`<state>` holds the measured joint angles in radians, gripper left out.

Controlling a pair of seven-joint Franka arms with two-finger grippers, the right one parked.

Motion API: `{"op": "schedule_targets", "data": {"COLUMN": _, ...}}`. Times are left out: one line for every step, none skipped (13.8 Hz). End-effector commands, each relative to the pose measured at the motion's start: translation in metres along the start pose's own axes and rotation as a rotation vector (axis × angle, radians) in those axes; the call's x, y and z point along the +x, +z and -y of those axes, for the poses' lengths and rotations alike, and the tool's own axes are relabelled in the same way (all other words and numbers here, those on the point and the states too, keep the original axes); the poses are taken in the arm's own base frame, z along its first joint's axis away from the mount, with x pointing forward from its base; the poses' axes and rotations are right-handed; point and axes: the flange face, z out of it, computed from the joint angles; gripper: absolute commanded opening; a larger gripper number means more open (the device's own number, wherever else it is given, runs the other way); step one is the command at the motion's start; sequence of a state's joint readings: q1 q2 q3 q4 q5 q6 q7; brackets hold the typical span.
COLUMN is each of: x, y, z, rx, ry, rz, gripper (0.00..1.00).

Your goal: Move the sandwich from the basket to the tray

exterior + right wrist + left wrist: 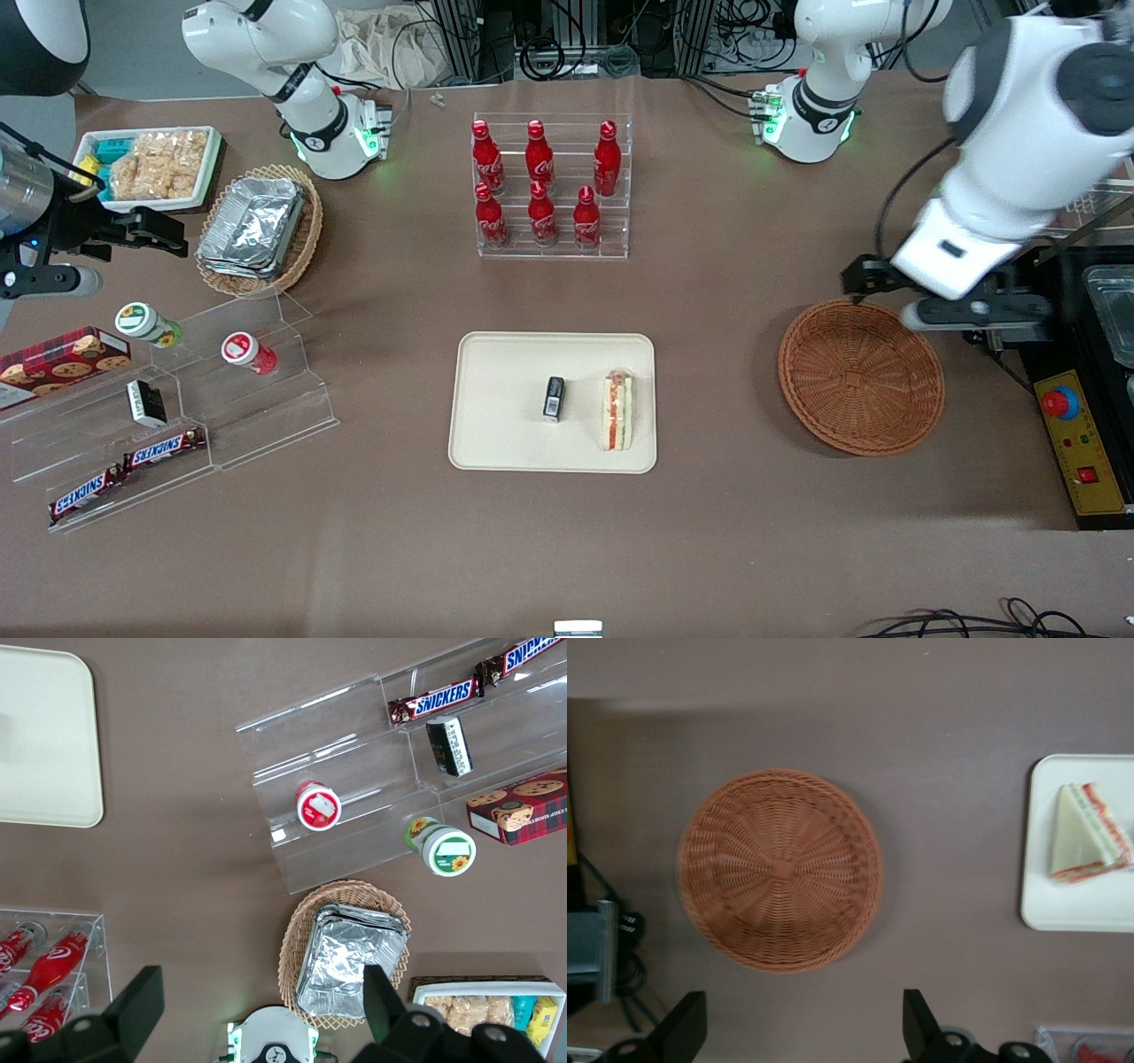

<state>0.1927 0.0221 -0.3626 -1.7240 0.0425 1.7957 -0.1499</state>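
Two fingers [685,1026] of your left gripper [802,1028] stand spread wide apart with nothing between them and nothing touching them; the hand is open and empty. You can see it hanging above the desk at the working arm's end, over the basket's [860,377] rim that lies farther from the front camera, clear of the weave. The basket [780,870] itself holds nothing; its reddish-brown coils are bare right to the centre. Your sandwich [617,410] lies on the tray [496,416], close to the tray's edge that faces the basket, cut side with its orange-red and green filling turned up toward the front camera. From the wrist view you see the same wedge [1088,834] resting flat near the tray's [1076,904] rounded corner. A small black box [554,397] sits just beside the sandwich on the tray, not touching it, nearer the tray's middle.
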Motion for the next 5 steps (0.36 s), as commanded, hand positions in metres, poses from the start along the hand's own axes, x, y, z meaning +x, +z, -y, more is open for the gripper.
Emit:
{"op": "schedule_targets", "data": {"x": 0.004, "y": -0.012, "z": 0.041, "rx": -0.029, "ry": 0.006, "rz": 0.008, "gripper": 1.0}}
{"op": "schedule_targets", "data": {"x": 0.008, "y": -0.015, "z": 0.064, "rx": -0.045, "ry": -0.032, "rz": 0.007, "gripper": 1.0}}
{"op": "schedule_targets", "data": {"x": 0.013, "y": -0.013, "z": 0.082, "rx": -0.102, "ry": -0.073, "rz": 0.017, "gripper": 1.0}}
{"op": "schedule_targets", "data": {"x": 0.015, "y": -0.009, "z": 0.091, "rx": -0.127, "ry": -0.093, "rz": 0.027, "gripper": 1.0}}
{"op": "schedule_targets", "data": {"x": 0.014, "y": -0.007, "z": 0.092, "rx": -0.13, "ry": -0.096, "rz": 0.038, "gripper": 1.0}}
